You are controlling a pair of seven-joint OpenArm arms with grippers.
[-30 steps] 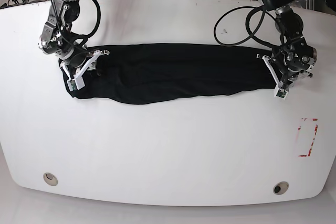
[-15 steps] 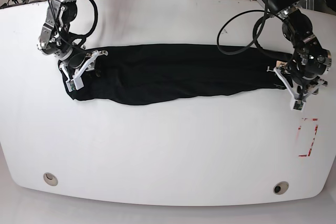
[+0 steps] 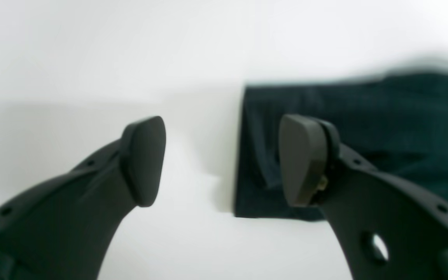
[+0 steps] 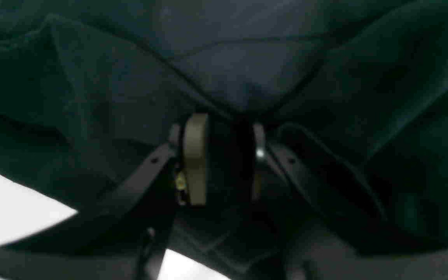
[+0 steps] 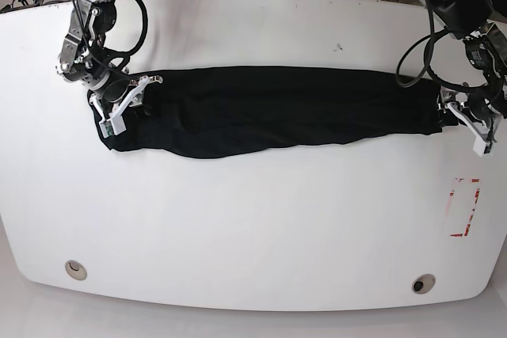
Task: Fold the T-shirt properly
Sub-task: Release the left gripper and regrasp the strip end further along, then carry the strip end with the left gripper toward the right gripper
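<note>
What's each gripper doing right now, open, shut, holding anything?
Left gripper: open, empty, just off the end of the T-shirt.
Right gripper: shut on the T-shirt's other end.

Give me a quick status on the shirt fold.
Left claw open, just off the shirt's end. Right claw shut on T-shirt. Shirt stretched in long band on table. Nothing in the way.

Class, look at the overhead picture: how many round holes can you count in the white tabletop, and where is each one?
2. One round hole sits near the table's front-left corner, the other near its front-right corner. More could be hidden under the T-shirt.
</note>
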